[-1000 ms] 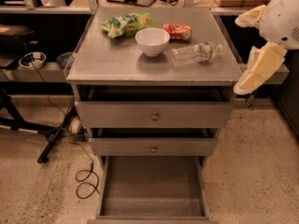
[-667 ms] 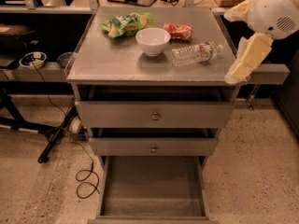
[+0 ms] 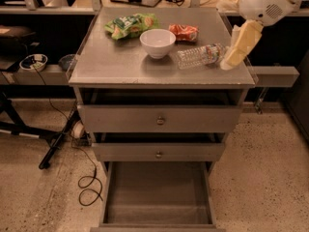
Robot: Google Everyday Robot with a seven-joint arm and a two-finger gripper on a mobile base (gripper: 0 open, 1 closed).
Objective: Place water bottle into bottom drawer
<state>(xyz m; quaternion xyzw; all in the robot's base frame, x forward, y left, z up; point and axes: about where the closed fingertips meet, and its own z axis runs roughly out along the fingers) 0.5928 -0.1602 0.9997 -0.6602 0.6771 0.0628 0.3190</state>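
The water bottle (image 3: 202,55) lies on its side on the grey cabinet top (image 3: 116,66), right of centre, cap end pointing right. My gripper (image 3: 227,36) hangs at the top right on the white arm. Its fingers look open and empty. The lower cream finger (image 3: 240,43) reaches down toward the bottle's cap end, still well above it. The bottom drawer (image 3: 157,190) is pulled out at floor level below the cabinet, and its grey floor is bare.
A white bowl (image 3: 157,42), a green snack bag (image 3: 130,24) and an orange-red snack packet (image 3: 184,32) share the cabinet top. Two shallower drawers with knobs (image 3: 160,121) sit above the open one. Cables (image 3: 89,185) and stand legs lie on the floor at the left.
My arm has swung left and in over the cabinet top, bringing the gripper from beside the right edge closer to the bottle's cap end. The bottle has not moved.
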